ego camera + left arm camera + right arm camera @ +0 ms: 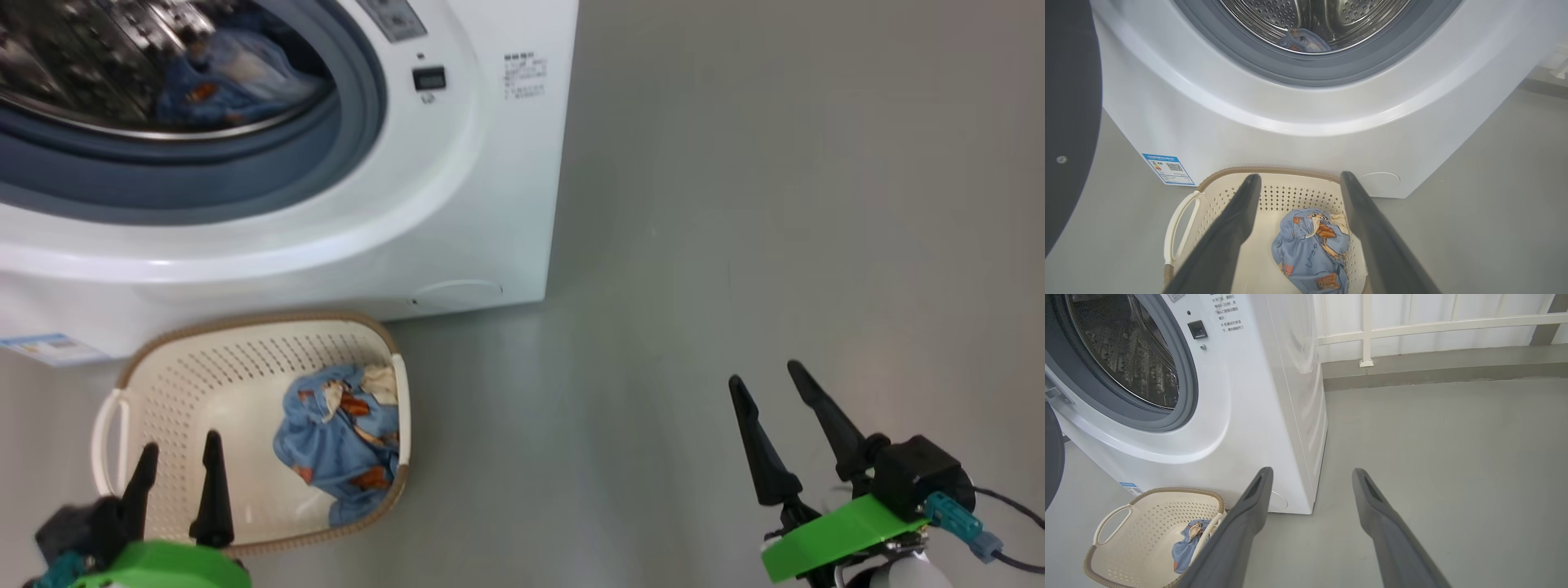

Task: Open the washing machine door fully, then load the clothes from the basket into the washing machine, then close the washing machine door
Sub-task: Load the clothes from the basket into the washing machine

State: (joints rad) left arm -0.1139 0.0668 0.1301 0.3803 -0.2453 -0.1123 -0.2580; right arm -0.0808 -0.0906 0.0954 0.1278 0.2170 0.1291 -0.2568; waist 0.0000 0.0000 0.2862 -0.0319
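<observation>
One garment (343,441) is left in the basket (188,384), crumpled against its right wall. The other garment (237,82) already lies in the drum (1310,16) of the machine (490,204), whose door (1069,102) stands swung wide to the left.

The left gripper (181,445) hangs over the basket's near side, its two dark fingers (1229,228) spread apart with nothing between them; in its wrist view they frame the blue heap. The right gripper (764,374) is likewise released and empty, over bare floor (735,204) well to the right of the basket.

The cloth looks light, soft and limp. It will likely give under the fingers, sag into a long drape once lifted, and slip if only a thin edge is caught. It is not fragile, so a firm pinch should do no harm. The best hold appears to be the bunched crest at the middle of the heap, where the folds pile highest, rather than the flat tail lying toward the near corner.

The basket wall touches the heap on the right, so the fingers would best come down from above, one on either side of the crest, clear of the rim (261,318). A trailing end could snag on that rim or catch on the grey gasket (245,171) on the way in. A high lift before the move toward the drum would guard against that. The basket itself looks light enough to shift if bumped.
</observation>
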